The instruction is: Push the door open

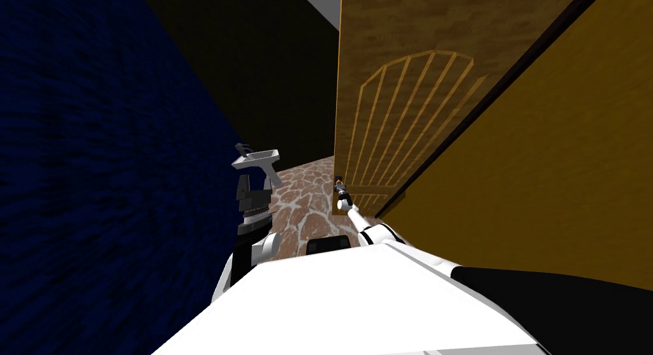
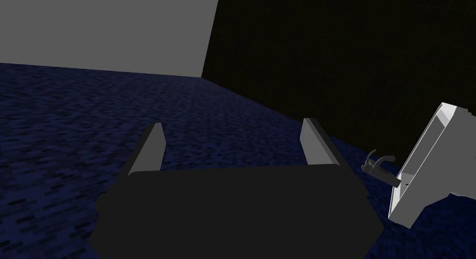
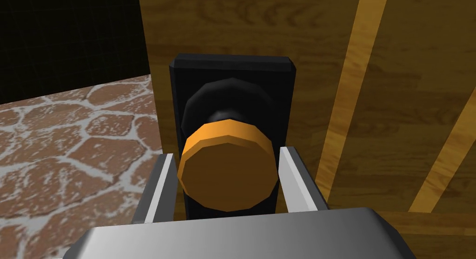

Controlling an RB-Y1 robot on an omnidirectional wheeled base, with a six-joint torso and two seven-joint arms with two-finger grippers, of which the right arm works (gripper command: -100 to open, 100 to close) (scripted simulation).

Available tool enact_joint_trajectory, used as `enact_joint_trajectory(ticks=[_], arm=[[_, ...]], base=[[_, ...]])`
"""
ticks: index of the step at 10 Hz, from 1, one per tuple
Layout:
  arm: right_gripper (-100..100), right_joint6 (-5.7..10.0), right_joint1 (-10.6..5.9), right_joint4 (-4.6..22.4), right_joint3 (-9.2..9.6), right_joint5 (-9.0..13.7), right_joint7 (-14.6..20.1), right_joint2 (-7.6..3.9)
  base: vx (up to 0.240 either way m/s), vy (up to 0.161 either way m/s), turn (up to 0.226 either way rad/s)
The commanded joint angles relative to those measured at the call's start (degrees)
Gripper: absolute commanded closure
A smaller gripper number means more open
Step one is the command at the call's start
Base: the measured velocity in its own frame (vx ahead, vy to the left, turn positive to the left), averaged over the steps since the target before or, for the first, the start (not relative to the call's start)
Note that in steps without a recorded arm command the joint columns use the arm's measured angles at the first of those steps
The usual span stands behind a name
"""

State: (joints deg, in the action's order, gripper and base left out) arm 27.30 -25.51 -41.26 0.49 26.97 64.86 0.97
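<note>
While the door (image 1: 382,39) stands ajar beside the ochre wall (image 1: 561,179), the right gripper (image 3: 228,154) pinches the door knob (image 3: 228,172).

The door's free edge runs straight down to the knob. To its left a strip of brown stone floor (image 1: 300,198) lies open, reaching a dark wall (image 1: 274,83) at the back and hemmed on the far side by a blue wall (image 1: 95,179) with a white sink (image 1: 258,157) on it. The right arm reaches straight forward and low, its fingers (image 3: 297,182) pressed on either side of the orange knob in front of its black backplate (image 3: 232,70). The left gripper (image 2: 232,123) is raised near the sink and its faucet (image 2: 379,165), jaws spread and holding nothing, facing the blue wall.
</note>
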Motion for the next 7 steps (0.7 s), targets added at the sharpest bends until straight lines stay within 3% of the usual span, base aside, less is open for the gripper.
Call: enact_joint_trajectory(ticks=[1, 3, 4, 5, 7], arm=[[100, 0.65, -0.32, 0.69, -0.76, -0.54, 0.72, 0.34], [100, 0.72, -0.64, 1.14, -1.12, -1.17, 1.21, 1.41], [100, 0.54, -0.52, 0.91, -0.81, -1.04, 0.95, 1.27], [100, 0.28, -0.32, 0.99, 0.08, -1.29, 1.49, -0.43], [100, 0.13, -0.27, 0.82, 1.23, -1.55, 2.22, -1.81]], base=[[-0.179, -0.079, 0.123], [-0.191, -0.082, 0.108], [-0.08, -0.024, 0.043], [-0.112, -0.049, 0.117], [-0.167, -0.118, 0.107]])
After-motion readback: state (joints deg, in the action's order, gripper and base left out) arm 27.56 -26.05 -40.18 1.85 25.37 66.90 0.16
